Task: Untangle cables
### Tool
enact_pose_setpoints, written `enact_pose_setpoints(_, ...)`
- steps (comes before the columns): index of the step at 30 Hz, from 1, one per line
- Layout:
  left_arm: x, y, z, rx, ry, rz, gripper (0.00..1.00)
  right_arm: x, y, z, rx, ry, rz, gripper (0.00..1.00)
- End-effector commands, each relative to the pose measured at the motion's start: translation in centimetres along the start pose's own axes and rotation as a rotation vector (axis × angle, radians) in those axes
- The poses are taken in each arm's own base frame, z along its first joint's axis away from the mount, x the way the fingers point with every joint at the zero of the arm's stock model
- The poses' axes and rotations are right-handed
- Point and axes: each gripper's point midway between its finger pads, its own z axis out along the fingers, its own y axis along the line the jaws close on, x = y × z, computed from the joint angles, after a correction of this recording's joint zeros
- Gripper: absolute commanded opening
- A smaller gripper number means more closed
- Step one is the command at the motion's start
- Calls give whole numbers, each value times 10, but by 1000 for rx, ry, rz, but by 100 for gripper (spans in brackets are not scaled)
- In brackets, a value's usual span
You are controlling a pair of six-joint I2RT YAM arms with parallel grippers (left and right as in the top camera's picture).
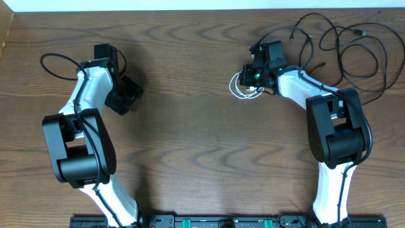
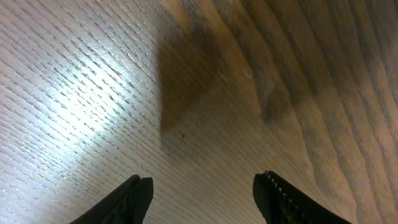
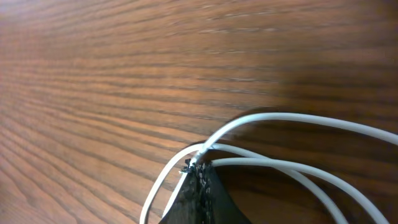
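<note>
A white cable [image 1: 238,90] lies coiled on the wooden table right of centre. My right gripper [image 1: 252,81] sits over it, shut on the white cable; in the right wrist view the white cable [image 3: 292,121] loops out from the closed fingertips [image 3: 205,180] of my right gripper [image 3: 198,168]. Long black cables [image 1: 354,57] sprawl in loose loops at the back right, behind the right arm. My left gripper [image 1: 125,95] hovers at the left, open over bare wood; in the left wrist view my left gripper [image 2: 203,186] has nothing between its fingers [image 2: 137,196].
The table's far edge [image 1: 190,9] runs along the top, with a white strip beyond it. A thick black arm wire [image 1: 54,65] loops out left of the left arm. The arm bases stand at the front edge.
</note>
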Motion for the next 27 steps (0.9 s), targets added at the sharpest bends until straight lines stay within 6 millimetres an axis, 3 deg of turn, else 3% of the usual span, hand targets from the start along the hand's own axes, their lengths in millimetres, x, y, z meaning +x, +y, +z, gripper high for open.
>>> enact_pose_setpoints(1, 3, 2, 5, -10, 14, 7, 59, 7, -43, 0, 83, 29, 230, 1)
enact_pose_setpoints(8, 3, 2, 5, -10, 14, 7, 59, 9, -92, -27, 62, 90, 443, 1)
enact_pose_setpoints(10, 3, 2, 5, -10, 14, 7, 59, 10, -124, -42, 100, 96, 525, 1)
enact_pose_setpoints(18, 3, 2, 5, -10, 14, 7, 59, 34, -201, -86, 221, 138, 733, 5)
enact_pose_setpoints(24, 3, 2, 5, -10, 14, 7, 59, 47, -238, -113, 246, 153, 783, 7)
enact_pose_setpoints(27, 3, 2, 5, -10, 14, 7, 59, 52, -248, -123, 244, 159, 833, 12)
